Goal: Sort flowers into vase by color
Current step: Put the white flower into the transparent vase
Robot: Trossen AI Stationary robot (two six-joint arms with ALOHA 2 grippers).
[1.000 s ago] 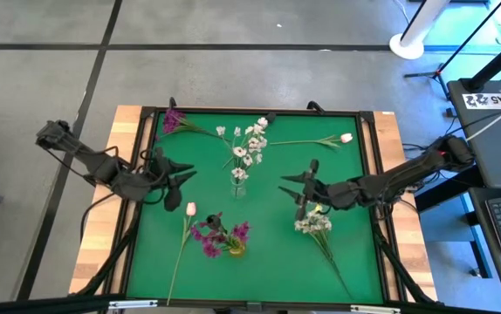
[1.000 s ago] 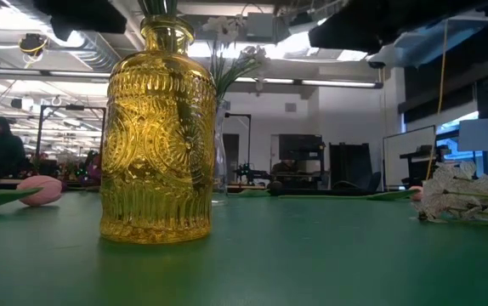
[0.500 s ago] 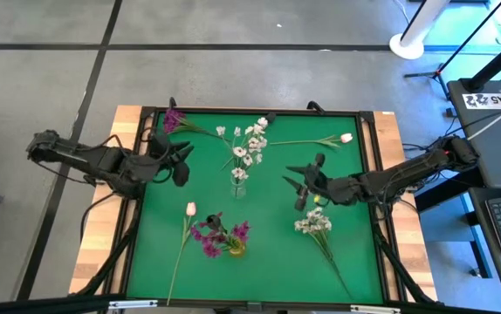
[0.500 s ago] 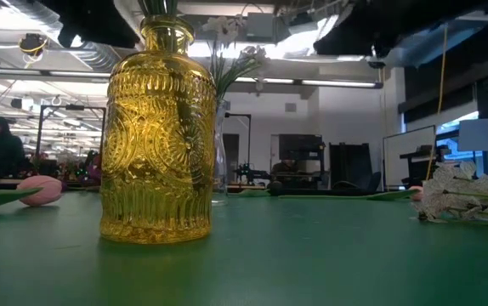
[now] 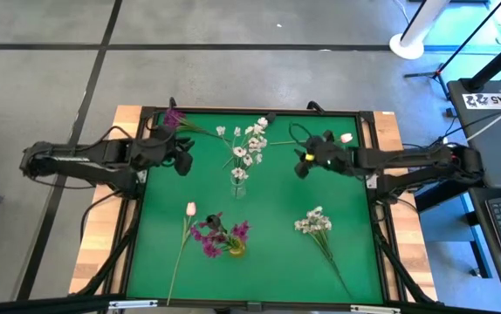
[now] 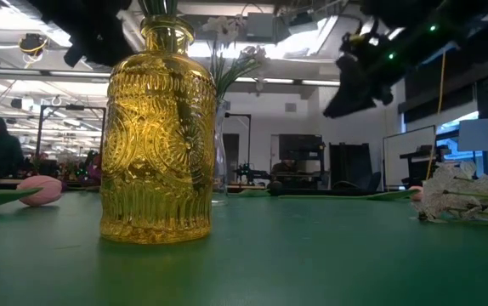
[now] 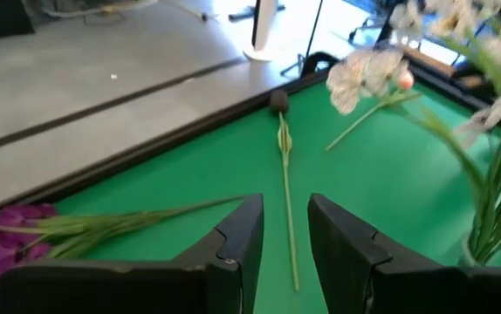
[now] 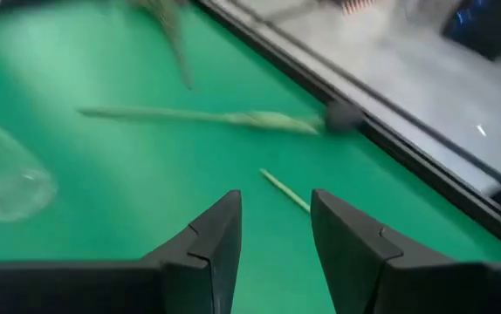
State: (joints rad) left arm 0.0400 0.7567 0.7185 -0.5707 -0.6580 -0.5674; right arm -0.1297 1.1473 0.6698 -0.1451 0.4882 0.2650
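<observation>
Over the green table (image 5: 259, 235), the left gripper (image 5: 181, 157) hovers near the magenta spray (image 5: 174, 119) at the far left corner, jaws parted and empty. The clear vase (image 5: 239, 183) holds white blossoms (image 5: 250, 144); the yellow vase (image 6: 156, 136) holds magenta blooms. The right gripper (image 5: 307, 161) hangs beside the pink tulip (image 5: 346, 138), jaws apart, holding nothing.

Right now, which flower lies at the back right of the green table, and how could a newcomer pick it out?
Look at the green table from above and go to its far edge, right of the clear glass vase of white blossoms. There a single tulip lies flat, bud toward the right corner. Unlike the loose sprays, it has one pale pink bud beside the right arm's fingers.
</observation>
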